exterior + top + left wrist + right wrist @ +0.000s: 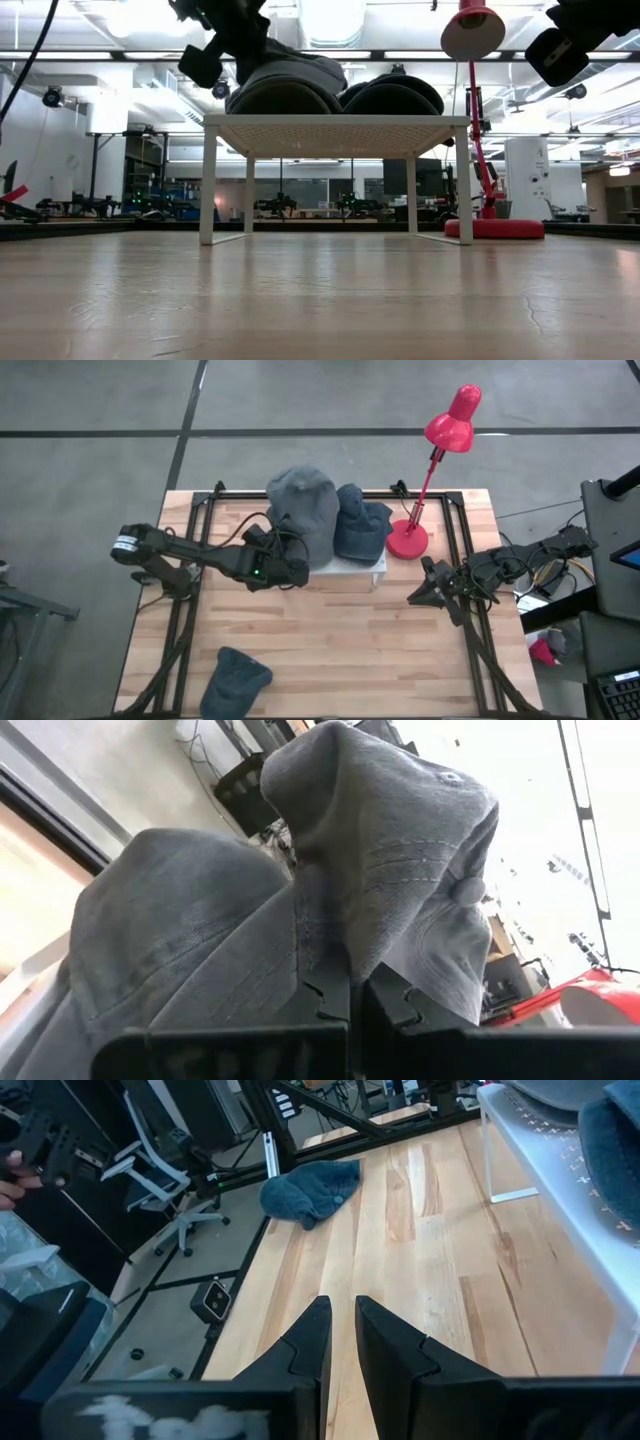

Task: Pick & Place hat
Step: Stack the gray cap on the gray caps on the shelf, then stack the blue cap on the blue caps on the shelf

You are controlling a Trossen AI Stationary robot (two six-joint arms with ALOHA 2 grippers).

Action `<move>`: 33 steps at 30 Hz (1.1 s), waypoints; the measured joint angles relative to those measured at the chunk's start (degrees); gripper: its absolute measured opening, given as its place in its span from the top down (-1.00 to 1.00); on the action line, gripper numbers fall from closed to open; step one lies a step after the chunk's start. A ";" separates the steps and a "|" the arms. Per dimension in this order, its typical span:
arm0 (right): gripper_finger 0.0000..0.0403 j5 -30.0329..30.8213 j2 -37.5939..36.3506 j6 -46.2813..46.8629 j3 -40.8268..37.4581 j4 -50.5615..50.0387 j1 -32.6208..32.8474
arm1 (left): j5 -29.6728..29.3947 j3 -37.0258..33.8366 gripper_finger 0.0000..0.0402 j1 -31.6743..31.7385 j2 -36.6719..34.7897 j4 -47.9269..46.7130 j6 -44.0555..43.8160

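Observation:
A light grey hat (303,505) lies on a small white stand (335,123) at the table's far middle. A darker blue-grey hat (358,525) sits beside it, on its right. My left gripper (292,568) reaches in from the table's left to the grey hat's near-left side and is shut on it. The left wrist view shows the grey hat (380,840) close up, with its top button. A third, blue hat (235,678) lies crumpled at the table's near edge. My right gripper (415,595) waits shut over the table's right side, touching nothing. My left gripper pinches a fold of the grey hat's crown cloth (335,955) between its two fingers, at the hat's near-left side. The fingers come from the table's left, slanting slightly downward. In the low view the grey hat (285,90) lies on the stand's top.
A red desk lamp stands with its base (407,540) right of the stand, its head (455,415) leaning beyond the far edge. Black frame rails run along both table sides. Bare wood lies between the stand and the blue hat (310,1190).

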 joint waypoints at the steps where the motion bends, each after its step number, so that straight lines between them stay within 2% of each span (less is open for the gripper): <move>1: 0.76 0.00 0.00 0.00 0.00 0.00 -0.01 | 0.42 -0.24 1.00 0.00 0.00 0.00 0.00; 11: 0.76 0.00 0.00 0.00 0.00 0.00 0.01 | 1.27 -0.56 0.81 -0.02 0.00 -0.55 0.90; 22: 0.76 0.00 -0.01 0.02 0.00 0.00 -0.01 | -1.41 -0.56 0.51 -0.83 -1.97 -0.57 1.36; 33: 0.76 0.01 0.00 0.00 0.00 0.00 0.00 | -3.46 -0.56 0.39 -6.42 -6.54 -0.31 6.69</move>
